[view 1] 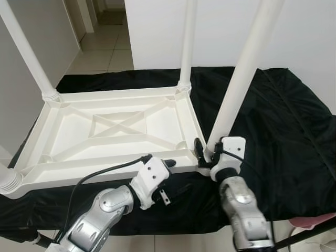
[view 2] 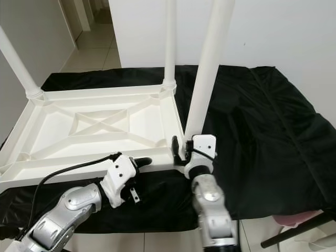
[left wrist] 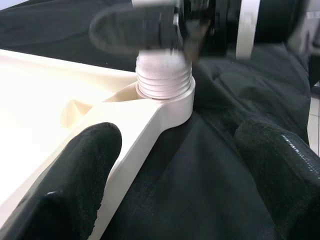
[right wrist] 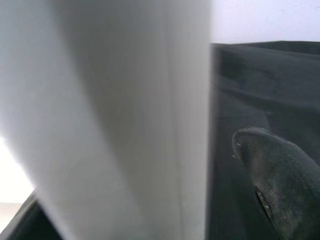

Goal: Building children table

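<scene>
Fingers of the right gripper (view 1: 206, 152) are open around the base of a tall white plastic leg (view 1: 242, 73) at lower centre, seated in the upturned white plastic tabletop (view 1: 118, 131) lying mid-left on black cloth (view 1: 283, 121). Left gripper (view 1: 167, 167) is hovering wide apart beside that corner.

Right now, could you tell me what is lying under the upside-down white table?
A black cloth lies under the table, spreading past it towards the right. What the cloth itself rests on is covered.
</scene>
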You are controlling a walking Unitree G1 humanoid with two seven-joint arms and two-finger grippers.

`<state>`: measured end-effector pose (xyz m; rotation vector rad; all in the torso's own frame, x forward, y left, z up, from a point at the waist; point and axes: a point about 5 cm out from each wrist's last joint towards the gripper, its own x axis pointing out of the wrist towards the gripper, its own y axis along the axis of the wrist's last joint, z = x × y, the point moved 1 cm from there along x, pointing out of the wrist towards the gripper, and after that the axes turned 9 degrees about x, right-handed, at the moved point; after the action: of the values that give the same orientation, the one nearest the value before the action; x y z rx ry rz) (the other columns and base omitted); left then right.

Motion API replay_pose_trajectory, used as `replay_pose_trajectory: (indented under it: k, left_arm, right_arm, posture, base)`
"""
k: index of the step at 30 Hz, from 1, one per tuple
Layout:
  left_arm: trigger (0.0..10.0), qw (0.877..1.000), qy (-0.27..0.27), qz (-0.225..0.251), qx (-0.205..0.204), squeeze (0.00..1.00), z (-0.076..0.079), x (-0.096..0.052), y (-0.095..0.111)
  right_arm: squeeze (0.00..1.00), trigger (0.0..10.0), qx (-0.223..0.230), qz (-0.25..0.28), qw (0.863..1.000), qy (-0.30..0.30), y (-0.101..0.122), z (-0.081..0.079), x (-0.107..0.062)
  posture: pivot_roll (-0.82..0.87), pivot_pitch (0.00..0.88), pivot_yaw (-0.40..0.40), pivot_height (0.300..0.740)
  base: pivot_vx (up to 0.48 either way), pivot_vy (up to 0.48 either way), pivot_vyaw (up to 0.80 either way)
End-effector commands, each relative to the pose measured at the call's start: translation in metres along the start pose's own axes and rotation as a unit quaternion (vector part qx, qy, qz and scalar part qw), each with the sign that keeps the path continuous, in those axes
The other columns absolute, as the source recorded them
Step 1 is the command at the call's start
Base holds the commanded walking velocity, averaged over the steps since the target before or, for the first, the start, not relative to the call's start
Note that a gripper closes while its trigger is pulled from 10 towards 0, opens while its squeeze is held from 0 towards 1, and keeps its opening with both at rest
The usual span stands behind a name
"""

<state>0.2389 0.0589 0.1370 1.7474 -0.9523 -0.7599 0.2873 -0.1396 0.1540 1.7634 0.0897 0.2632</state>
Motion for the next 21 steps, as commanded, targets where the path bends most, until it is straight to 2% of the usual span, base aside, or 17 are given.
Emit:
replay_pose_trajectory:
  k: [1,4,6,10,12,13,19,20,21]
  left_arm:
    - [10.0,0.999,-0.032,0.002,0.008,0.0,0.004,-0.001,0.0]
    - [10.0,0.999,-0.032,0.0,0.012,0.0,0.004,-0.001,0.0]
    - [10.0,0.999,-0.032,0.0,0.012,0.0,0.004,-0.001,0.0]
    - [10.0,1.0,-0.028,0.002,0.014,0.0,0.003,0.001,0.001]
    - [10.0,1.0,-0.028,0.002,0.014,0.0,0.003,0.001,0.001]
    - [10.0,0.999,-0.029,0.002,0.015,0.0,0.003,0.001,0.001]
    - [10.0,0.999,-0.03,0.003,0.018,0.0,0.002,0.003,0.001]
    - [10.0,0.999,-0.03,0.004,0.02,0.0,0.001,0.004,0.001]
    - [10.0,0.999,-0.03,0.004,0.02,0.0,0.001,0.004,0.001]
  right_arm:
    - [0.0,10.0,0.012,-0.006,1.0,0.026,-0.002,-0.005,0.0]
    - [0.0,10.0,-0.002,-0.021,0.995,0.093,-0.002,-0.001,0.003]
    - [0.0,10.0,-0.002,-0.021,0.995,0.093,-0.002,-0.001,0.003]
    - [0.0,10.0,-0.042,-0.054,0.98,0.186,-0.008,0.006,0.01]
    - [0.0,10.0,-0.042,-0.054,0.98,0.186,-0.008,0.006,0.01]
    - [0.0,10.0,-0.056,-0.066,0.974,0.209,-0.01,0.009,0.014]
    - [0.0,10.0,-0.074,-0.088,0.967,0.229,-0.014,0.015,0.021]
    - [0.0,0.0,-0.076,-0.094,0.965,0.234,-0.016,0.017,0.02]
    - [0.0,0.0,-0.076,-0.094,0.965,0.234,-0.016,0.017,0.02]
  posture:
    - [-0.05,0.025,0.037,0.74]
    - [-0.05,0.028,0.041,0.74]
    - [-0.05,0.028,0.041,0.74]
    - [-0.05,0.025,0.05,0.74]
    - [-0.05,0.025,0.05,0.74]
    - [-0.05,0.021,0.052,0.74]
    - [-0.05,0.016,0.048,0.74]
    - [-0.05,0.014,0.047,0.74]
    - [-0.05,0.014,0.047,0.74]
  base:
    - [0.0,0.0,0.0]
    - [0.0,0.0,0.0]
    - [0.0,0.0,0.0]
    - [0.0,0.0,0.0]
    - [0.0,0.0,0.0]
    - [0.0,0.0,0.0]
    - [0.0,0.0,0.0]
    - [0.0,0.0,0.0]
    - [0.0,0.0,0.0]
